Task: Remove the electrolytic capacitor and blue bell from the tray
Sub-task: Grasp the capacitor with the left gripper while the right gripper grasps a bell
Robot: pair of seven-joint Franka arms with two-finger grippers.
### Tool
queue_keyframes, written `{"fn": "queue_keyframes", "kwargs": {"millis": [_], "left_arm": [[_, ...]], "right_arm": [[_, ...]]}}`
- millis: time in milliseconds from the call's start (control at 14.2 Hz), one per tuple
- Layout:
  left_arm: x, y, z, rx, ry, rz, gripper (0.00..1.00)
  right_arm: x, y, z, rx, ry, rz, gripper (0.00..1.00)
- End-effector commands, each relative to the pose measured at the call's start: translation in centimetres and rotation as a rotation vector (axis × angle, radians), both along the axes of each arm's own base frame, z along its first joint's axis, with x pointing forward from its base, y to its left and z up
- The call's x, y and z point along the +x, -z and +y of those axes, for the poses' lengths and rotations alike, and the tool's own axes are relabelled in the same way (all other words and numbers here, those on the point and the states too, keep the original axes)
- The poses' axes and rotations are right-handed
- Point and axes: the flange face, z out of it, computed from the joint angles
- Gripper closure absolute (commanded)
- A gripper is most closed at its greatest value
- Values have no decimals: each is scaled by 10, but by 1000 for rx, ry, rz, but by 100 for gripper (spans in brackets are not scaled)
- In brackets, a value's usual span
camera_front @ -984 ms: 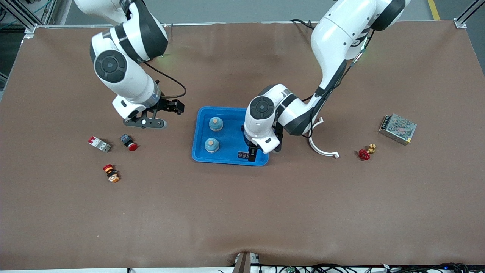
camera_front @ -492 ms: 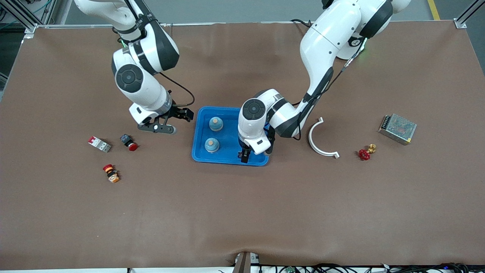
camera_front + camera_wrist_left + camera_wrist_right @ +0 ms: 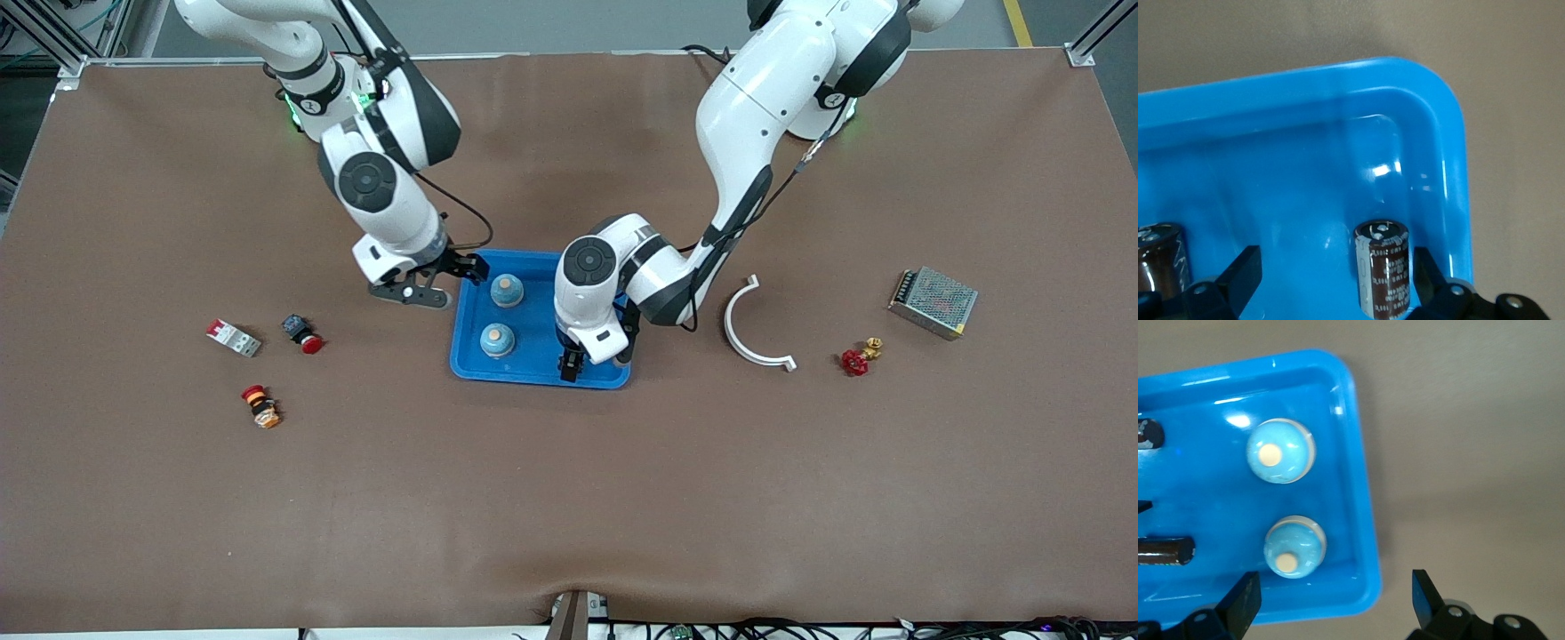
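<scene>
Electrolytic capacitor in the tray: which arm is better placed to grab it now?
Left. The left gripper is open, low in the tray, with an electrolytic capacitor between its fingers. The right gripper, also open, hangs over the tray's rim beside the blue bells.

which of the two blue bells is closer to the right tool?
The blue bell farther from the front camera, just beside the open right tool at the tray edge. The other bell sits nearer the camera, toward the tray's front rim.

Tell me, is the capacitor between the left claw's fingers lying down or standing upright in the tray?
Lying down. The capacitor rests on its side on the tray floor near a corner, between the open left claw fingers.
</scene>
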Motion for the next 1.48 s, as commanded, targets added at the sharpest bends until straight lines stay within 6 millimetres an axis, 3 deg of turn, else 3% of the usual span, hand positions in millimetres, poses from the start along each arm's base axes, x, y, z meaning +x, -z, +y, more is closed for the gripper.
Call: {"fn": "queue_keyframes", "kwargs": {"millis": [0, 70, 141, 422, 633, 773, 984, 1195, 1406], "left_arm": [[2, 0, -7, 6, 19, -29, 13], [2, 0, -7, 5, 15, -28, 50], [2, -1, -7, 5, 22, -30, 100], [1, -4, -8, 11, 58, -33, 100], [2, -17, -5, 41, 72, -17, 100], [-2, -39, -1, 92, 169, 21, 100], [5, -99, 16, 73, 410, 77, 100], [4, -145, 46, 50, 705, 160, 100], [-16, -178, 108, 26, 966, 138, 100]], "right_arm": [[-5, 24, 19, 1, 16, 3, 0], [-4, 31, 19, 1, 17, -2, 0], [-4, 37, 22, 4, 15, -11, 0], [-19, 54, 43, 0, -12, -17, 0], [-19, 59, 44, -5, -16, -14, 0], [-20, 66, 45, -11, -19, -7, 0], [-25, 73, 53, -18, -37, -1, 0], [-26, 77, 58, -21, -44, 1, 0], [-28, 85, 61, -29, -52, 8, 0]]}}
